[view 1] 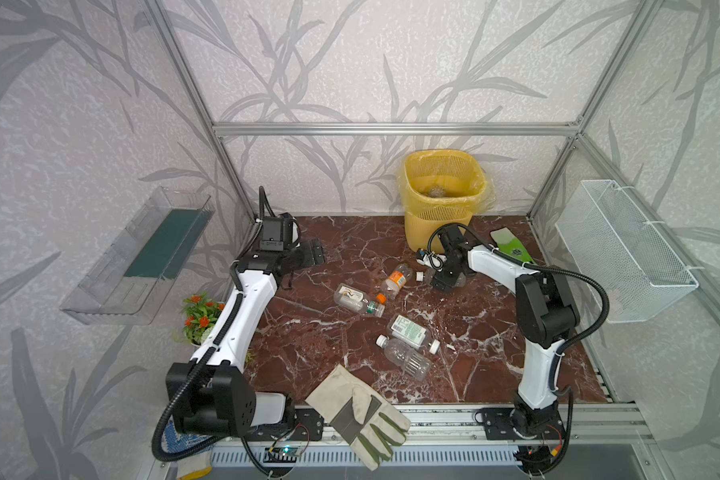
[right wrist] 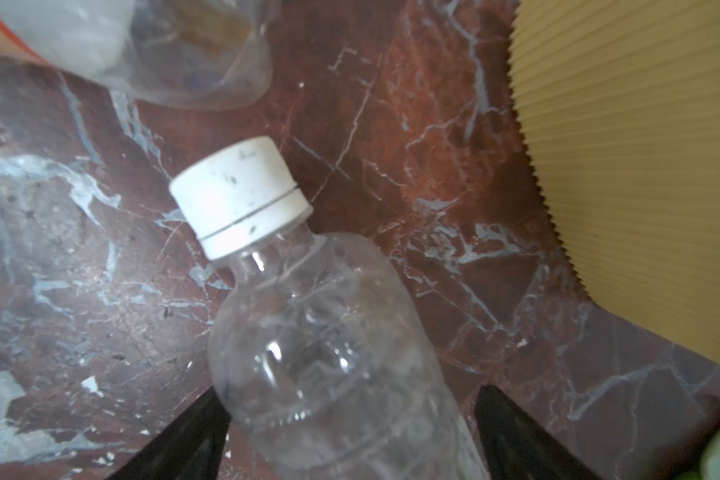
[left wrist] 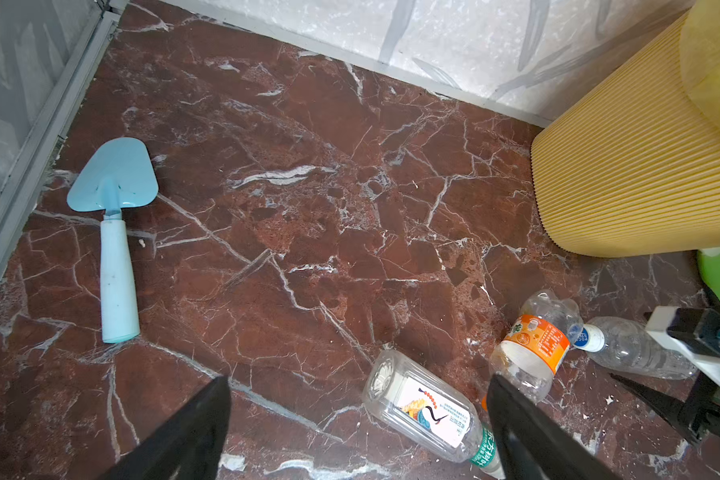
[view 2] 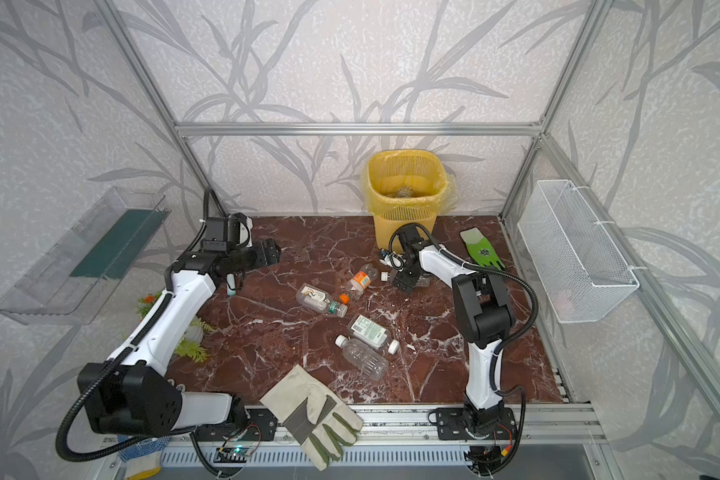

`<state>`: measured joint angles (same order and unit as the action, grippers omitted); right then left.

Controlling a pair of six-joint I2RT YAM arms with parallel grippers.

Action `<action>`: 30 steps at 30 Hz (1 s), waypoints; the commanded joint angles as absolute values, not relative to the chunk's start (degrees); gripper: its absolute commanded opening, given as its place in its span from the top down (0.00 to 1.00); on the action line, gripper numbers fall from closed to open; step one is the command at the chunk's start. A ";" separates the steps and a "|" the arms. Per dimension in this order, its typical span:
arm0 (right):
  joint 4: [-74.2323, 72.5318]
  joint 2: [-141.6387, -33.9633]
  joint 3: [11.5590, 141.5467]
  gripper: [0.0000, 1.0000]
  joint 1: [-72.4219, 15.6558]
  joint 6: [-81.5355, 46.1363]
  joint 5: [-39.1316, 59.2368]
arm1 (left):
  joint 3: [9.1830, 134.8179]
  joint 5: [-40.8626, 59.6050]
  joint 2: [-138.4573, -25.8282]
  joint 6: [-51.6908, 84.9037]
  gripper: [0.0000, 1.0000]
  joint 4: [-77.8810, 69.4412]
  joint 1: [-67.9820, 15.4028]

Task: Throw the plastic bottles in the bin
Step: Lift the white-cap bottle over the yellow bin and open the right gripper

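Marble desk (view 1: 308,365) carries five plastic bottles (view 1: 408,330); bin (view 1: 441,226) at twelve o'clock almost empty. Left claw (left wrist: 358,377) released; right claw (right wrist: 352,392) released around one.

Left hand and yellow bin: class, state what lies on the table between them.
Nothing: the marble table between the left hand and the bin is bare, as both top views show.
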<state>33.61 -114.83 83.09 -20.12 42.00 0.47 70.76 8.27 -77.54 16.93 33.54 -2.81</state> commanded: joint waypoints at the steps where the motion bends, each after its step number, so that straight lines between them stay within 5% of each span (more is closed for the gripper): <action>1: 36.72 -115.40 84.31 0.13 -19.86 42.66 1.90 | 70.45 9.04 -76.03 15.82 0.04 32.96 -2.29; 11: 33.35 -108.46 77.27 0.51 -19.49 30.75 4.20 | 70.58 10.24 -76.42 16.19 0.04 32.94 -2.06; 15: 26.57 -99.46 68.60 0.50 -18.81 15.75 4.99 | 70.66 10.47 -76.64 16.26 0.05 33.03 -1.93; 19: 15.27 -86.14 54.94 0.50 -12.17 -6.60 20.48 | 70.74 11.58 -76.64 16.69 0.05 32.86 -1.59; 24: 13.02 -65.20 39.64 0.49 -5.32 -25.09 13.42 | 70.58 12.52 -76.67 17.46 0.05 32.70 -1.51; 30: 23.93 -45.28 33.90 0.44 -1.86 -29.06 9.15 | 70.76 13.01 -77.41 17.75 0.05 32.94 -1.52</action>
<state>20.05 -48.93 33.89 -2.04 -23.18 11.09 70.76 12.21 -77.54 17.80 32.91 -1.80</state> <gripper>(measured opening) 0.562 0.953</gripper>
